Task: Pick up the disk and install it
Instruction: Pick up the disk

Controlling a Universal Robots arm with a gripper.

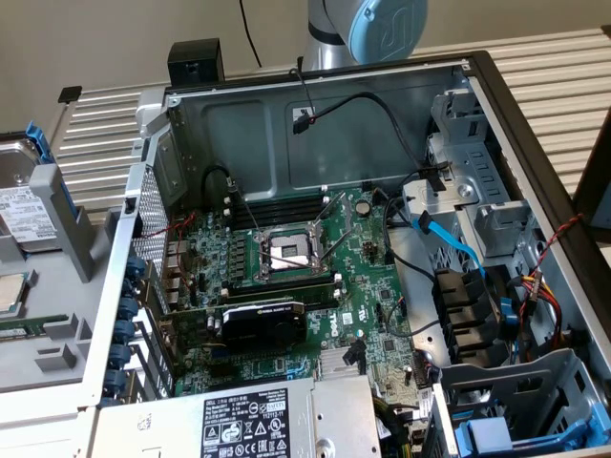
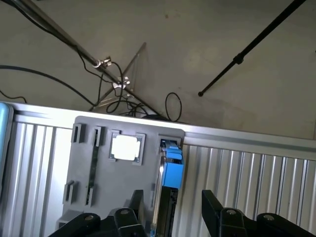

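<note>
At the exterior view's left, the grey holder (image 1: 67, 286) carries the disk (image 1: 21, 205). The disk stands on edge in the slot along the holder's edge, just beside the recess that seats the processor chip (image 1: 8, 291). In the wrist view the gripper (image 2: 172, 195) faces that slot with its jaws wide. One finger lies to each side of the disk, neither touches it, and nothing is held. Toward the exterior view's right, the computer case (image 1: 286, 124) lies open. Its drive cage (image 1: 473, 205) sits at the right edge, well apart from the disk. Assessment: the pick-up is not yet made and installation has not begun.
</note>
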